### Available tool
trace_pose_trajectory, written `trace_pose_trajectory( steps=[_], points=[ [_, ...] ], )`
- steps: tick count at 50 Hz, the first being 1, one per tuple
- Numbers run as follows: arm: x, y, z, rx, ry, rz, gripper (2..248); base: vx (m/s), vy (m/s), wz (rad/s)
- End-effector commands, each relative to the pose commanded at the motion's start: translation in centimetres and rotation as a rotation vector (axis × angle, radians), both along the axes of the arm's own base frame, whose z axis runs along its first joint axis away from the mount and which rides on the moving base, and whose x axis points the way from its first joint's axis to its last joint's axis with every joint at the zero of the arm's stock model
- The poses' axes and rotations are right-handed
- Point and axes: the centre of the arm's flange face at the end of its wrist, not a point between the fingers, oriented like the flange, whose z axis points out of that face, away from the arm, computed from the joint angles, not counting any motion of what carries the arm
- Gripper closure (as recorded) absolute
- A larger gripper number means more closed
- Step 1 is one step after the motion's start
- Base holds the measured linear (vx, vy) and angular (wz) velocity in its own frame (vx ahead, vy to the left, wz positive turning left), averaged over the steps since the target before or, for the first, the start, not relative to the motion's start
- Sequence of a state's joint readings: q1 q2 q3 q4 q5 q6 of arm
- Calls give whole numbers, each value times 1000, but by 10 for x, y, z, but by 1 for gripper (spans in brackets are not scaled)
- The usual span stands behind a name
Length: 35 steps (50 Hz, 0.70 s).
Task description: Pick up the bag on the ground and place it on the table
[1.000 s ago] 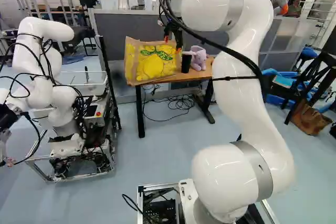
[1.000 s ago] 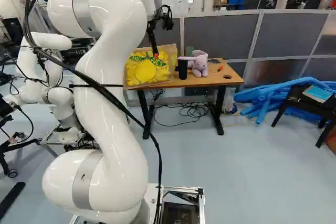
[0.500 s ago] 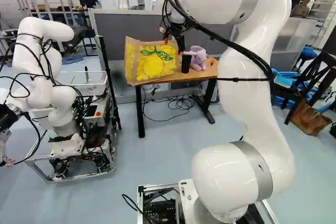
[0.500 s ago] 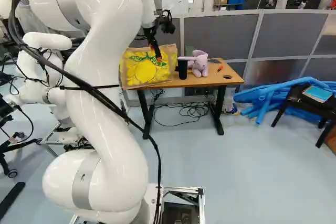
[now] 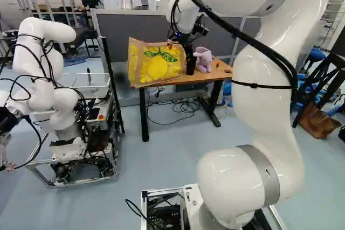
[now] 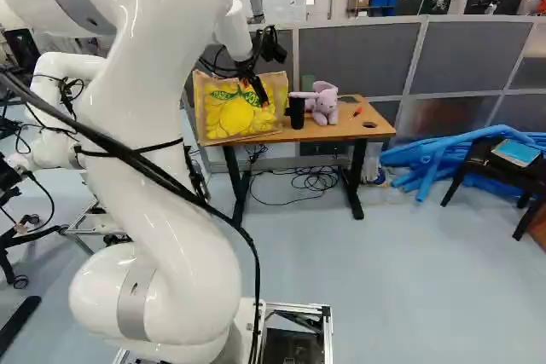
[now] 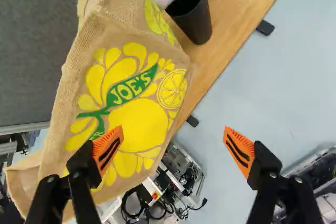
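Note:
My gripper (image 6: 257,88) is in front of the upper part of the yellow and tan bag in the right base view. That bag (image 5: 156,67) stands on the wooden table (image 6: 341,131), at its end nearer the other robot. Seen from the wrist, the gripper (image 7: 173,150) has its fingers wide apart with nothing held. One orange pad (image 7: 107,150) overlaps the printed face of the bag (image 7: 139,124); whether they touch I cannot tell. The other pad (image 7: 239,150) shows against the floor beyond the table edge.
A black cup (image 6: 297,113) and a light purple plush toy (image 6: 324,103) stand beside the bag. Grey partitions (image 6: 350,59) rise behind the table. Another robot (image 5: 54,95) stands at the left of the left base view. Cables lie under the table; blue tubes (image 6: 426,159) and a dark chair (image 6: 499,164) are farther right.
My arm's upper links have swung back towards the cameras, and the gripper has shifted a little rightward in the left base view. The bag stays put on the table; the base has not moved.

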<state>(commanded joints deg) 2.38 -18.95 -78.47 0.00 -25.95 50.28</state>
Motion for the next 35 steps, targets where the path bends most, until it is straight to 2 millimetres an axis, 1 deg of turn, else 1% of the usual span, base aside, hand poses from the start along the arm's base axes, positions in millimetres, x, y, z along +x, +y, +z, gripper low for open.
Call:
trace_pose_trajectory(
  steps=[17, 35],
  points=[
    [-46, -6, -35, -90, -120, 118, 3, 0, 0, 0],
    [-103, -12, -73, -202, -245, 231, 3, 0, 0, 0]
  ],
)
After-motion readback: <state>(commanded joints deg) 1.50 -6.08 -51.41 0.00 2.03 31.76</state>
